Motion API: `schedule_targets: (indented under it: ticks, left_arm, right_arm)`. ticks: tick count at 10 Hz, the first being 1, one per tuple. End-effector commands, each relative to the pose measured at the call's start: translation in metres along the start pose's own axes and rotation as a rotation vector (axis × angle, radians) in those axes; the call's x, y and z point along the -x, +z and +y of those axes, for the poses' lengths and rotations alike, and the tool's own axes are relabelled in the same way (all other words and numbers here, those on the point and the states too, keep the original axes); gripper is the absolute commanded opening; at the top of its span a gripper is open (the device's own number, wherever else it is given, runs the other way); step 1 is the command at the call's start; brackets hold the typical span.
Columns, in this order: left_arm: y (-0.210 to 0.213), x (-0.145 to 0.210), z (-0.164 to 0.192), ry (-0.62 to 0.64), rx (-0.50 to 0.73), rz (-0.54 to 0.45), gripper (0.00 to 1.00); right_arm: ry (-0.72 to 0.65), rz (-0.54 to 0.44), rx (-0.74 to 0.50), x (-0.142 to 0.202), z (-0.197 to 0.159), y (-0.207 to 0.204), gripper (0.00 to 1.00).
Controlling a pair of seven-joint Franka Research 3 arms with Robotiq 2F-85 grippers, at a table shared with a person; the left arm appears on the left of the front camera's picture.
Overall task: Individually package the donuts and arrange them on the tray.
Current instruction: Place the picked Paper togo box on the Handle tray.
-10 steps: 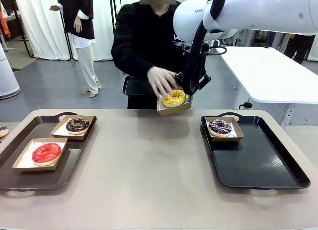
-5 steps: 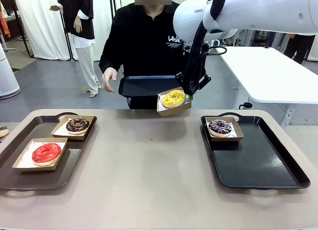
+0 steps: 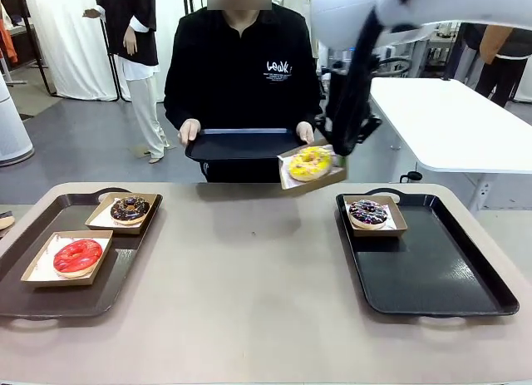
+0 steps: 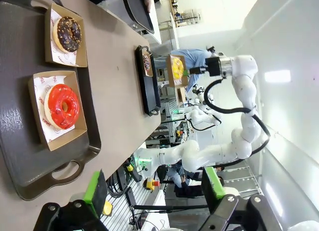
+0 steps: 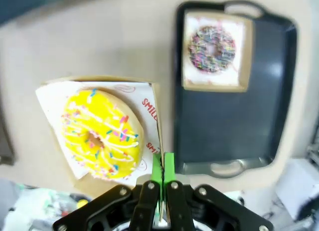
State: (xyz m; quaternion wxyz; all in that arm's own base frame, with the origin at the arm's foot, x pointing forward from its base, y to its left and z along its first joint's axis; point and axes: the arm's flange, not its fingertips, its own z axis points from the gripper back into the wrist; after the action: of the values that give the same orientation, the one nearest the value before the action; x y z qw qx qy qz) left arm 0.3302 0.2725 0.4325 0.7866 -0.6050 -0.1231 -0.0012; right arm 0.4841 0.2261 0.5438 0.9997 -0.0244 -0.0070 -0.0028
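Big picture first: the table (image 3: 249, 269) carries two dark trays; the left tray (image 3: 50, 298) has the chocolate donut (image 3: 130, 209) and red donut (image 3: 77, 256) boxed, the right tray (image 3: 440, 277) has the purple donut (image 3: 367, 211) at its far corner; the right gripper (image 5: 162, 163) pinches the edge of the yellow donut's box (image 5: 155, 99), so the yellow donut (image 3: 310, 162) rides aloft near the person's tray (image 3: 241, 144); the left gripper (image 4: 154, 191) hangs spread wide, holding nothing.

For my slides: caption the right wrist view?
Right gripper pinches the yellow donut's paper tray edge beside the black tray.
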Motion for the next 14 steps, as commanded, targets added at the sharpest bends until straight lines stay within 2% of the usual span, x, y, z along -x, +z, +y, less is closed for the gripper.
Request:
schedule_targets:
  ticks: [1,3,5,7,9,10,14]
  left_arm:
    - [0.002,0.001,-0.002,-0.003,0.006,-0.002,1.00]
    - [0.002,0.001,-0.002,-0.003,0.006,-0.002,1.00]
    - [0.002,0.001,-0.002,-0.003,0.006,-0.002,1.00]
    - [0.002,0.001,-0.002,-0.003,0.006,-0.002,1.00]
    - [0.002,0.001,-0.002,-0.003,0.006,-0.002,1.00]
    - [0.002,0.001,-0.002,-0.003,0.006,-0.002,1.00]
    - [0.002,0.001,-0.002,-0.003,0.006,-0.002,1.00]
  right_arm:
    - [0.011,0.013,0.009,0.045,-0.054,-0.016,0.01]
    - [0.007,0.017,-0.003,0.063,-0.111,-0.039,0.01]
    - [-0.015,0.019,-0.067,0.072,-0.162,-0.063,0.01]
    - [-0.032,-0.006,-0.074,0.075,-0.190,-0.087,0.01]
    - [-0.033,0.011,-0.092,0.074,-0.200,-0.106,0.01]
    - [-0.007,0.021,-0.058,0.073,-0.201,-0.111,0.01]
    - [-0.043,0.028,-0.049,0.074,-0.202,-0.106,0.01]
